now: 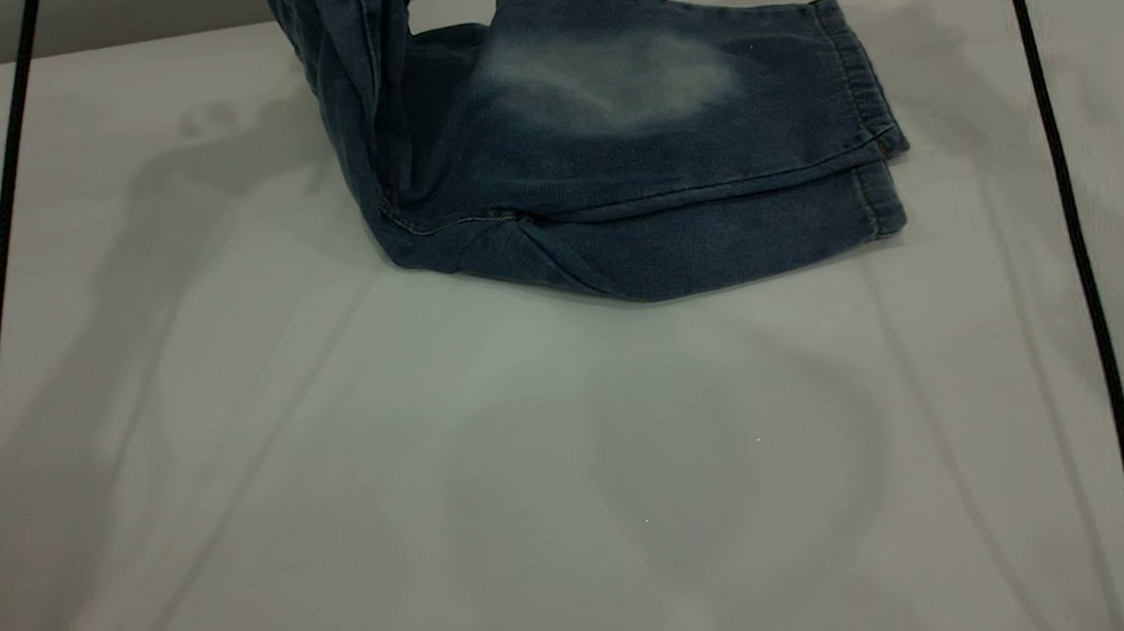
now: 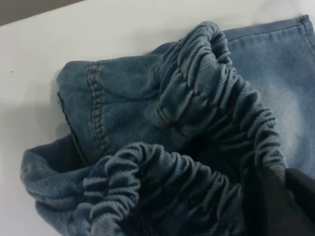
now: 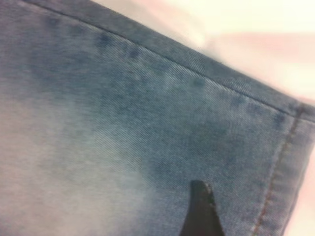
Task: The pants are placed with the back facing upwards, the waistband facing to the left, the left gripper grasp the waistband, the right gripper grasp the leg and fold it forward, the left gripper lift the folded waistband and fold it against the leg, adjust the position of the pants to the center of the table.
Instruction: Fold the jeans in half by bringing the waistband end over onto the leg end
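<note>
The waistband (image 2: 197, 123) is held up at far left by the left gripper (image 2: 290, 206), seemingly pinched shut. If the pants (image 1: 629, 150) are pulled, the folded leg (image 1: 604, 81) could be dragged open. The right gripper (image 3: 199, 211) cannot be judged.

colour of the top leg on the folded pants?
Blue denim with a large pale faded oval patch on the leg; darker blue toward the hem. Exterior view shows it best.

Exterior camera: high, angled down over counter (image 1: 334, 474). Both wrist cameras: very close above pants (image 1: 629, 150), which all views shared.
</note>
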